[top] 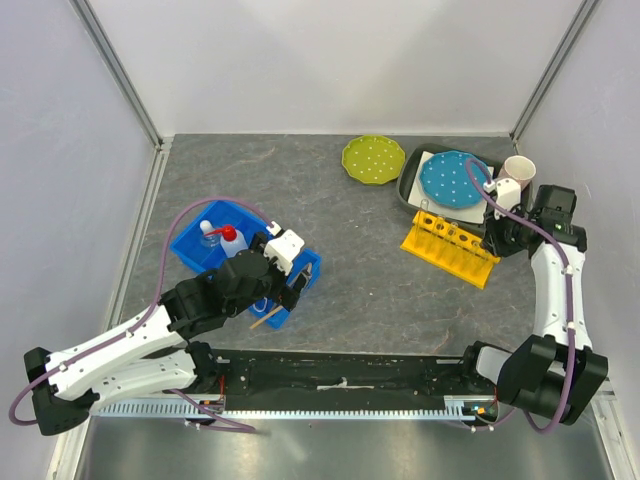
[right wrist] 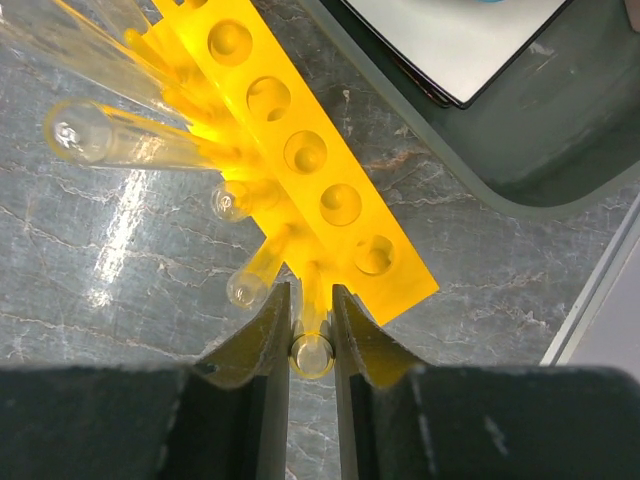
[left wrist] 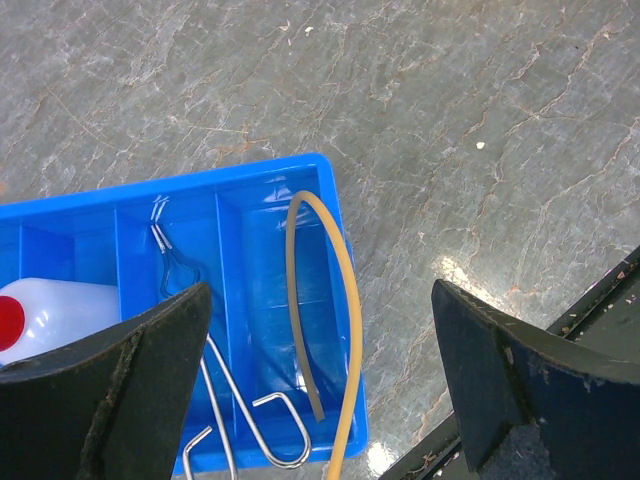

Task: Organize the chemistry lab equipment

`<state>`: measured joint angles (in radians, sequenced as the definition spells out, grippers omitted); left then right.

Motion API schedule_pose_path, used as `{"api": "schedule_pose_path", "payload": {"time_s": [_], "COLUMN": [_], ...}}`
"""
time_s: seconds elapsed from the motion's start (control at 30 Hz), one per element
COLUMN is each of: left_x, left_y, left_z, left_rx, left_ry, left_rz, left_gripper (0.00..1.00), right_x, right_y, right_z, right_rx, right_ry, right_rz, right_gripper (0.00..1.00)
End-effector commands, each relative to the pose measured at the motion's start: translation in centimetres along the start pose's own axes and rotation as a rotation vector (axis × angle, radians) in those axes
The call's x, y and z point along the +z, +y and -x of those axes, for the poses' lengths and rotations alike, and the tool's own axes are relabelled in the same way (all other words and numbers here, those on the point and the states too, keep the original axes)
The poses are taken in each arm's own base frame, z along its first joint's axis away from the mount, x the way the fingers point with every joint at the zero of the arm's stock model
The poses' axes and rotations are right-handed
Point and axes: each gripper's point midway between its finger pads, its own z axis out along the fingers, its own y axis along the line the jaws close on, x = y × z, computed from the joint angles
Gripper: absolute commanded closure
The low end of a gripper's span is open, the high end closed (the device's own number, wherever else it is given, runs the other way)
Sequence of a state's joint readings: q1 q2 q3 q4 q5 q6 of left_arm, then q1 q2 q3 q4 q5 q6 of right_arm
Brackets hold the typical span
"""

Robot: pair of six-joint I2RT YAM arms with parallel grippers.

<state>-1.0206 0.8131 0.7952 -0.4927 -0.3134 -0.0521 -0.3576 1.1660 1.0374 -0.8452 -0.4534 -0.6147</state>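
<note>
Grey veined stone forms the table in the overhead view. At the left sits a blue tray; in its far compartments stand the squeeze bottle with its red cap and, just beside it, the tiny flask. The left gripper hangs over the tray's near right end. On the right lies a yellow rack with the right gripper at its right end. Behind the rack a dark tray carries a blue dotted plate. A green dotted plate lies to its left and a pink cup to its right.

From the left wrist, the left gripper has its jaws wide apart and holds nothing. Below them the blue tray shows its dividers. The tan rubber tube curves through the end compartment, one end passing over the near rim. The wire tongs lie in the next compartment, and the squeeze bottle shows at the left edge.

From the right wrist, the right gripper is clamped on one glass tube, which runs from between the fingers to the near end of the yellow rack. Other glass tubes stand in the rack to the left. A corner of the dark tray lies beyond.
</note>
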Motion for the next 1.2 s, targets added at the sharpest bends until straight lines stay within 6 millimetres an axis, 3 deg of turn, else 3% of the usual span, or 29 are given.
{"api": "schedule_pose_path", "payload": {"time_s": [0.0,0.17,0.33,0.47,0.63,0.77,0.83,0.93,0.97,1.0,1.07,1.1,1.13,1.17], "left_x": [0.1,0.0,-0.1,-0.5,-1.8,-3.0,-3.7,-5.0,-4.5,-5.7,-6.1,-6.9,-7.3,-9.1], "left_y": [0.4,0.3,0.3,0.5,1.1,2.6,2.7,4.4,5.6,5.8,7.0,6.8,6.6,6.7], "left_z": [0.0,0.0,0.0,0.6,2.1,4.4,6.0,8.5,8.5,10.2,11.3,13.8,14.1,16.5], "left_rx": [0.036,0.037,0.034,0.014,-0.037,-0.148,-0.227,-0.353,-0.382,-0.398,-0.456,-0.461,-0.472,-0.464], "left_ry": [-0.003,-0.005,-0.009,-0.041,-0.130,-0.235,-0.283,-0.315,-0.285,-0.298,-0.279,-0.299,-0.275,-0.328], "left_rz": [0.014,0.006,0.006,0.011,0.019,0.045,0.005,0.008,0.044,0.030,0.051,0.011,0.001,-0.018], "left_gripper": [0.03,0.03,0.03,0.02,0.00,0.00,0.00,0.00,0.00,0.00,0.00,0.00,0.00,0.00], "right_x": [0.4,1.0,-0.1,-2.6,-6.9,-9.2,-10.4,-12.1,-12.7,-13.5,-15.1,-16.0,-16.9,-17.4], "right_y": [0.3,0.6,0.4,0.2,0.2,1.8,2.2,2.6,2.4,1.6,1.0,0.0,0.1,-0.1], "right_z": [0.5,-0.2,0.9,2.8,6.7,9.2,10.7,13.1,13.8,15.0,16.0,16.6,17.0,17.2], "right_rx": [-0.033,-0.030,-0.040,-0.064,-0.087,-0.062,-0.038,0.097,0.138,0.235,0.316,0.336,0.366,0.381], "right_ry": [-0.076,-0.070,-0.094,-0.131,-0.226,-0.312,-0.362,-0.452,-0.480,-0.535,-0.602,-0.644,-0.677,-0.692], "right_rz": [0.002,0.014,-0.006,-0.045,-0.102,-0.058,-0.051,-0.045,-0.062,-0.105,-0.162,-0.219,-0.232,-0.251], "right_gripper": [0.77,0.66,0.53,0.43,0.22,0.02,0.02,0.02,0.02,0.02,0.02,0.02,0.02,0.02]}}
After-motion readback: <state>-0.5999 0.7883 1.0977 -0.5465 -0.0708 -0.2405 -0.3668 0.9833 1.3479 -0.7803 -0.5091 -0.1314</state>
